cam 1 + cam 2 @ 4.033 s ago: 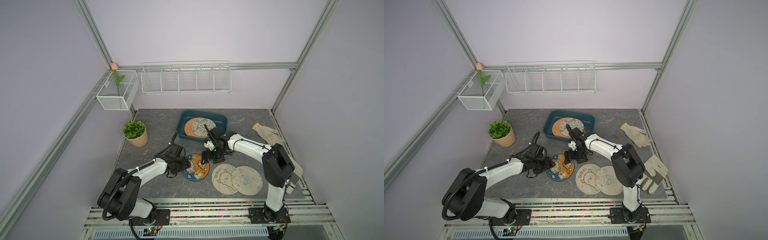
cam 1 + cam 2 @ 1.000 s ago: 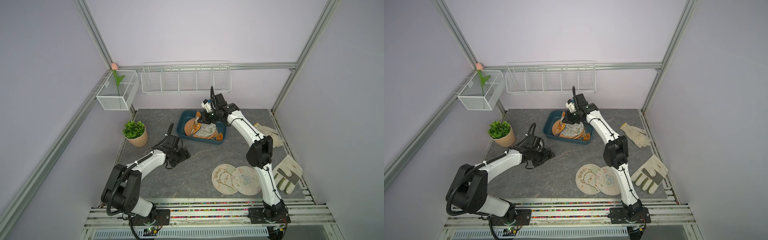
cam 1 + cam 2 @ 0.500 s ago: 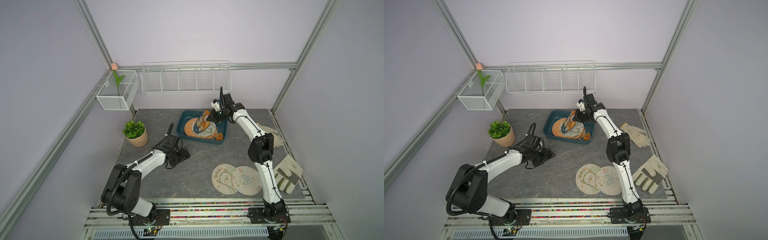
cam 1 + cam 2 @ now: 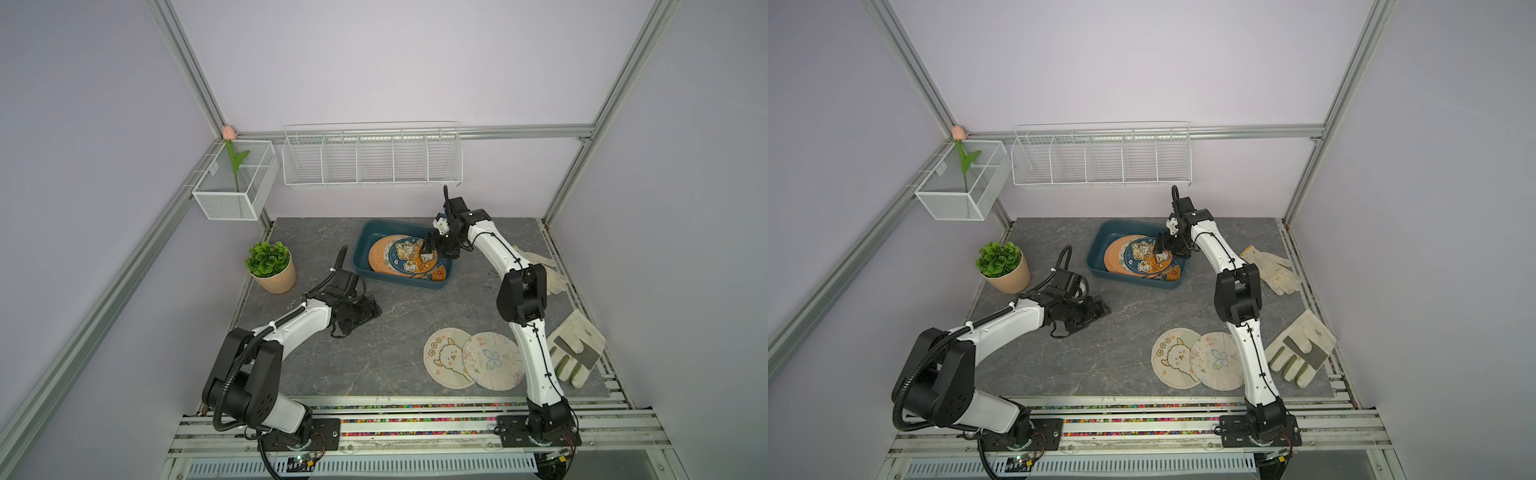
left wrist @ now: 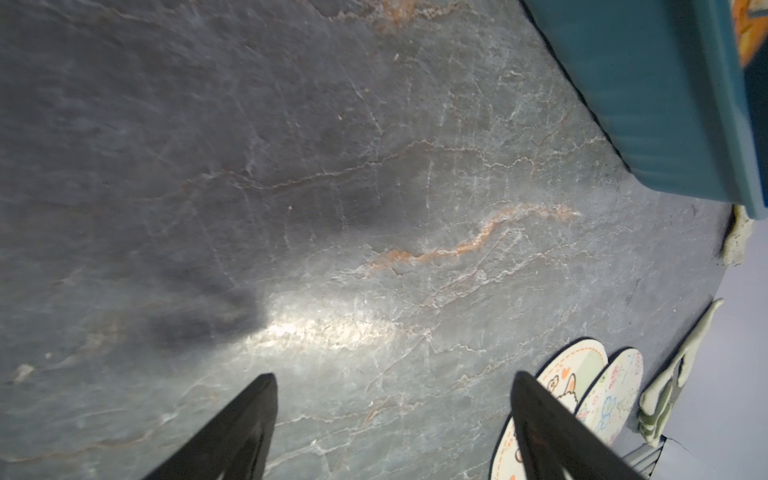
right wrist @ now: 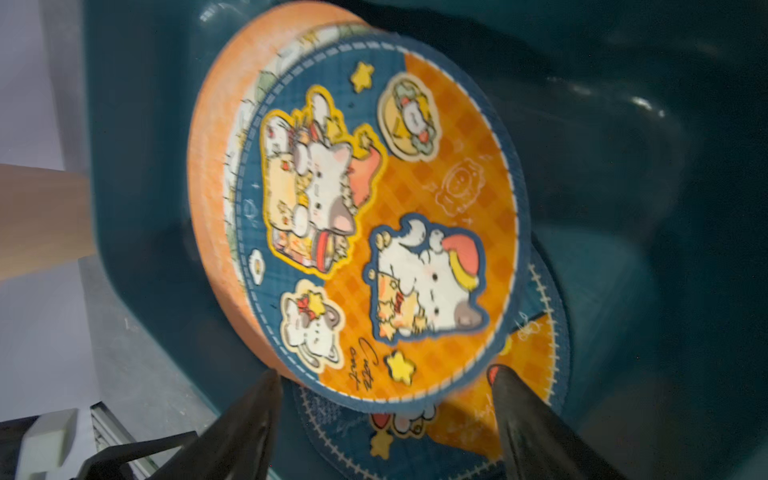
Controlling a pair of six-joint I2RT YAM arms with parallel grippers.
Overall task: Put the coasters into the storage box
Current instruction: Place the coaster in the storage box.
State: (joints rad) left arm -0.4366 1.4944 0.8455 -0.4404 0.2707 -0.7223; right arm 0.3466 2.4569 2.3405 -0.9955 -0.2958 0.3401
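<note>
Several coasters lie stacked in the storage box at the back of the table, a cartoon-cat one on top. Two more coasters overlap near the front edge. The right arm stretches far forward, wrist bent down over the box's right end, its right fingers spread wide, gripping nothing. The left arm lies low, left fingers wide apart over bare table.

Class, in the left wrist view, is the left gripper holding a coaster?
No: the left gripper stands open over the bare table, nothing between its jaws.
</note>
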